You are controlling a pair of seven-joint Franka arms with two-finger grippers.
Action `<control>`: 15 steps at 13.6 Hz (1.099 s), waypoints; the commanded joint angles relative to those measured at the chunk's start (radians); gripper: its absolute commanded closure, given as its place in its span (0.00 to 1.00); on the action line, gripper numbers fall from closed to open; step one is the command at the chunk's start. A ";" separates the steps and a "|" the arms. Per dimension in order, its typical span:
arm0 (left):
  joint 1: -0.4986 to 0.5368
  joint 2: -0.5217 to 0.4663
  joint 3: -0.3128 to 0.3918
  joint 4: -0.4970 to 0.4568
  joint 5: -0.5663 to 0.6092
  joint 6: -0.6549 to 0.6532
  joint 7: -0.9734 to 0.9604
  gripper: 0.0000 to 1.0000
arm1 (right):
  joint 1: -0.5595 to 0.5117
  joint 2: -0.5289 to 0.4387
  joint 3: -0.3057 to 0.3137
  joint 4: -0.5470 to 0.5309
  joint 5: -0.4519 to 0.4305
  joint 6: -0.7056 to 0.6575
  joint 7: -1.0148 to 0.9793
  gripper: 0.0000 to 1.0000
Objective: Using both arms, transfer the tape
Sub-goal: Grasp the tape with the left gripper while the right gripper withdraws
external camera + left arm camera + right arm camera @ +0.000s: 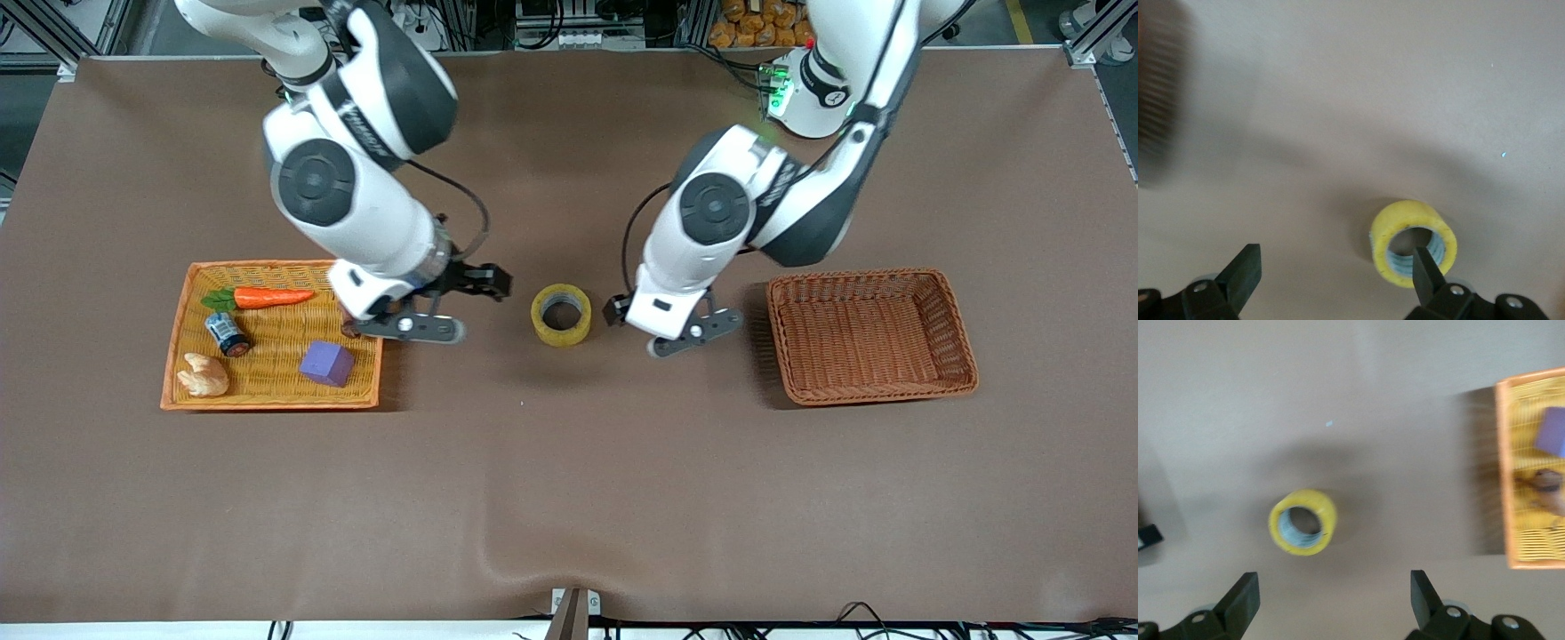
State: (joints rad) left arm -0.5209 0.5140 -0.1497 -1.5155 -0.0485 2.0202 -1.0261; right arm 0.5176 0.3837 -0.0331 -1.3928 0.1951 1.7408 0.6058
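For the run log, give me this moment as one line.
tape: on table between baskets, unheld | left gripper: open, beside tape | right gripper: open, beside tape

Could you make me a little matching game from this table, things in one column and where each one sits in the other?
Things:
1. tape
2. purple cube
3. brown basket
4. left tool

Places or states:
A. in the orange tray
B. on the bare table, lying flat between the two tools
C. open, beside the tape
D. nothing in it, at the left arm's end

Pairs: 1-B, 2-A, 3-D, 4-C
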 commanded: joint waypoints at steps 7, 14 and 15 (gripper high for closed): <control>-0.140 0.195 0.013 0.006 0.108 0.158 -0.180 0.00 | -0.276 -0.255 0.013 -0.230 -0.062 -0.030 -0.323 0.00; -0.182 0.259 0.019 -0.002 0.111 0.219 -0.201 0.36 | -0.367 -0.321 -0.050 -0.220 -0.155 -0.067 -0.455 0.00; -0.183 0.261 0.019 -0.003 0.111 0.221 -0.201 0.48 | -0.375 -0.327 -0.057 -0.218 -0.157 -0.070 -0.468 0.00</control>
State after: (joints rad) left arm -0.6936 0.7753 -0.1408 -1.5205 0.0363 2.2341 -1.2002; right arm 0.1655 0.0990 -0.0814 -1.5847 0.0542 1.6782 0.1649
